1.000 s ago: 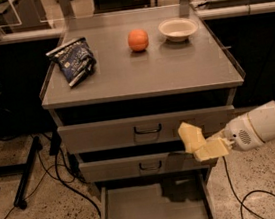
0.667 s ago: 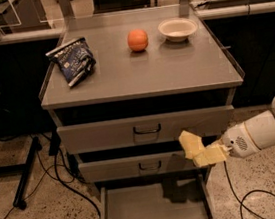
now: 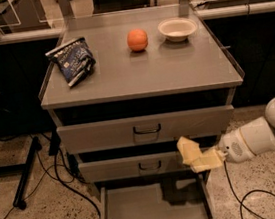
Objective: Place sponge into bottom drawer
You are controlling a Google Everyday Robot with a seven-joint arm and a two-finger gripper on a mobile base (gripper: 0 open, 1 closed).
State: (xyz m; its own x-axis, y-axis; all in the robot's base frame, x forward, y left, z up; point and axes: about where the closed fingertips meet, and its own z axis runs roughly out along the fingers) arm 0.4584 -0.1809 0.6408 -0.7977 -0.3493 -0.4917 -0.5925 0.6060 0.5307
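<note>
The bottom drawer (image 3: pixel 155 207) is pulled open at the foot of the grey cabinet, showing a flat grey floor. My gripper (image 3: pixel 204 159) reaches in from the right on a white arm and is shut on the pale yellow sponge (image 3: pixel 189 150). It holds the sponge in front of the middle drawer, above the open drawer's right rear corner. The sponge is tilted and clear of the drawer floor.
On the cabinet top (image 3: pixel 138 76) lie a dark chip bag (image 3: pixel 73 60), an orange ball (image 3: pixel 137 39) and a white bowl (image 3: pixel 177 28). The two upper drawers (image 3: pixel 145 129) are closed. Cables (image 3: pixel 60 177) and a black stand leg (image 3: pixel 27 171) run along the floor at left.
My gripper has moved down and slightly left with the sponge, closer to the open bottom drawer.
</note>
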